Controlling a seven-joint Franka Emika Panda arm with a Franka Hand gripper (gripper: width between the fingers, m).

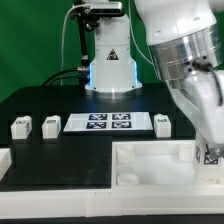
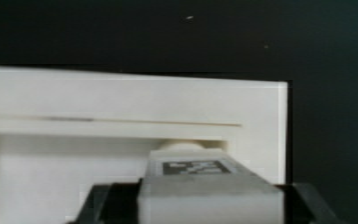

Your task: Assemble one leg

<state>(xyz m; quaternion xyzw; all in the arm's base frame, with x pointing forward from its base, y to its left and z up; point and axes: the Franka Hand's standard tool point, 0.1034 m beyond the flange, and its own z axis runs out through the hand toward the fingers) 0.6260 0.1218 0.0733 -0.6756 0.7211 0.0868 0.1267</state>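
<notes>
My tool [image 1: 207,148] is closed on the leg [image 1: 210,153], pinching it from both sides. In the wrist view the two dark fingers [image 2: 105,205] stand on either side of the small white block, and the tool [image 2: 197,200] holds the leg [image 2: 194,168] with its black-and-white tag facing the camera. I hold the leg over the large white tray-like part [image 1: 150,168], at its near corner on the exterior view's right. I cannot tell whether the leg is touching the part or hanging just above it. In the wrist view the tray-like part [image 2: 123,100] fills the middle of the picture as a broad pale surface with a thin shadowed line across it, and the black tabletop [image 2: 158,30] shows beyond its edge. On the tabletop [image 1: 40,100] behind the tray-like part lies the marker board [image 1: 108,123], flat and carrying its two rows of tags. The first spare leg [image 1: 20,126] and the second spare leg [image 1: 50,124] sit near each other toward the exterior view's left of the board. The third spare leg [image 1: 162,122] sits just beside the board's end on the exterior view's right. All three rest apart from the tray-like part. My arm's base [image 1: 110,62] stands at the back of the tabletop, behind the marker board.
</notes>
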